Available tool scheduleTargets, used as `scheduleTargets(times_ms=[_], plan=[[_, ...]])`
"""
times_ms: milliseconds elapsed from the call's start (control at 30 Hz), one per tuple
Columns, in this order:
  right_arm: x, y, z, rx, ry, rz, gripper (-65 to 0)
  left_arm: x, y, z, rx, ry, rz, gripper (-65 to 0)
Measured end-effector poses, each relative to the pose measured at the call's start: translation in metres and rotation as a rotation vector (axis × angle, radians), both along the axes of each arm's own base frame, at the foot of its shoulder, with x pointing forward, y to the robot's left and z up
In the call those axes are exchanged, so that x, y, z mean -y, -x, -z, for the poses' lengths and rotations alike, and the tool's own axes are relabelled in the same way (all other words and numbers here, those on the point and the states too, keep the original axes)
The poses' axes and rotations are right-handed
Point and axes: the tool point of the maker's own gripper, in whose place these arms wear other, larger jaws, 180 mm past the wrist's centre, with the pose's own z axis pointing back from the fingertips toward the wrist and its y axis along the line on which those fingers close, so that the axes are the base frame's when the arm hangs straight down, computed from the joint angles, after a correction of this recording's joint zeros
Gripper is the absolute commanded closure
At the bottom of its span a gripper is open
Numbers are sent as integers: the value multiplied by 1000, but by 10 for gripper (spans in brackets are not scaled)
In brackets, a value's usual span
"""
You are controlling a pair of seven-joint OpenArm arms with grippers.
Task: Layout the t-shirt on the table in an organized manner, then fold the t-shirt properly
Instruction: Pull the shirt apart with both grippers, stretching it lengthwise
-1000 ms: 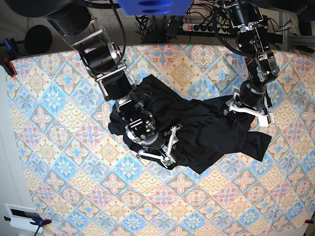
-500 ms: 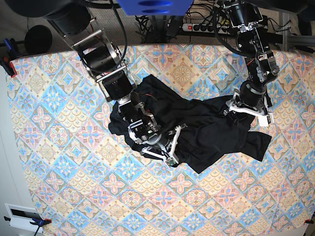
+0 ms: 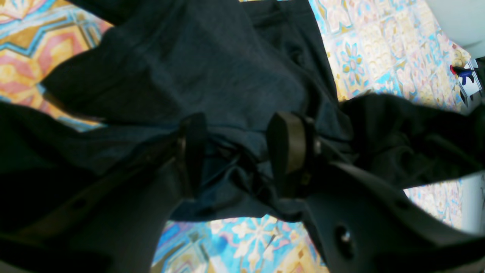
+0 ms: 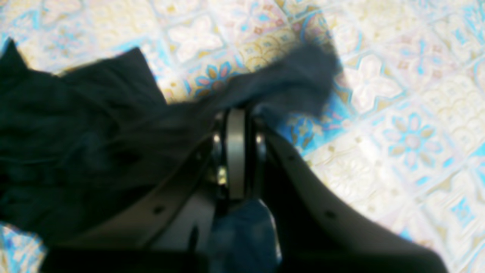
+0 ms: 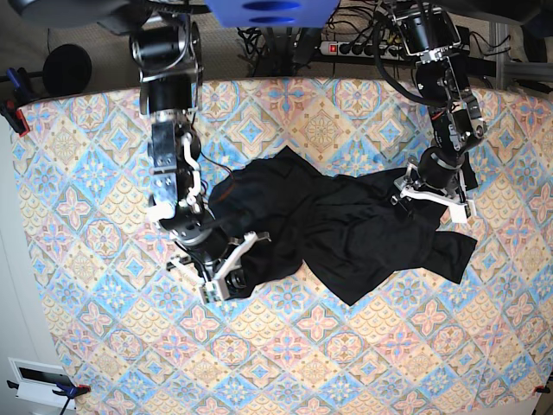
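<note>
A: Lying crumpled mid-table [image 5: 86, 173], t-shirt [image 5: 346, 225] spread from centre toward far right.
B: Right gripper [image 4: 235, 125]?
A: Pinched tight on a fabric edge, near-left end of garment.
B: Left gripper [image 3: 242, 151]?
A: Jaws partway apart, nothing between pads; cloth lies below them.

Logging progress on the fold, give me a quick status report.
Right gripper shut on t-shirt edge. Left gripper jaws apart, nothing between. T-shirt crumpled mid-table, not laid out. Nothing in the way.
</note>
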Motion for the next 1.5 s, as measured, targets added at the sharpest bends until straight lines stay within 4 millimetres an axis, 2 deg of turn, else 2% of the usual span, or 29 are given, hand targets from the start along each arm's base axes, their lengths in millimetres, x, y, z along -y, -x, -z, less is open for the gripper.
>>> scheduleTargets(times_ms=[67, 133, 233, 300, 367, 433, 567, 667, 767, 833, 933, 1067, 1200, 1367, 1433, 1500], plan=[[28, 5, -7, 33, 18, 46, 0, 1, -2, -1, -1, 1, 5, -281], [68, 11, -13, 64, 58, 121, 0, -2, -9, -7, 21, -7, 1, -281], [117, 30, -9, 55, 109, 227, 0, 1, -12, -10, 33, -2, 5, -281], [139, 44, -7, 39, 132, 278, 0, 4, -8, -6, 15, 4, 13, -281], [153, 54, -17, 69, 120, 312, 0, 4, -9, -6, 17, 3, 12, -281], [174, 64, -21, 84, 125, 372, 0, 2, -10, -8, 23, -1, 11, -281], [221, 94, -1, 7, 153, 503, 0, 2, -10, -8, 23, -4, 10, -282], [246, 112, 5, -18, 166, 575, 0, 3, -10, -8, 25, 0, 11, -282], [255, 121, 8, -22, 175, 598, -7, 2, -10, -8, 23, -3, 10, -282], [255, 130, 17, -56, 184, 594, -37, 3, -10, -8, 23, -2, 10, -282], [256, 141, 27, -97, 194, 595, -119, 3, -10, -8, 23, -2, 10, -282], [255, 143, 28, -98, 193, 590, -238, 3, -10, -8, 23, -2, 10, -282], [257, 145, 29, -104, 197, 598, -313, 3, -10, -8, 22, -2, 10, -282], [273, 151, 25, -98, 210, 647, -346, -8, -10, -15, 36, -24, 2, -282], [271, 149, 25, -98, 206, 641, -346, -5, -14, -25, 64, -31, 11, -278], [263, 139, 21, -82, 198, 619, -343, 2, -26, -37, 96, -30, 32, -271]])
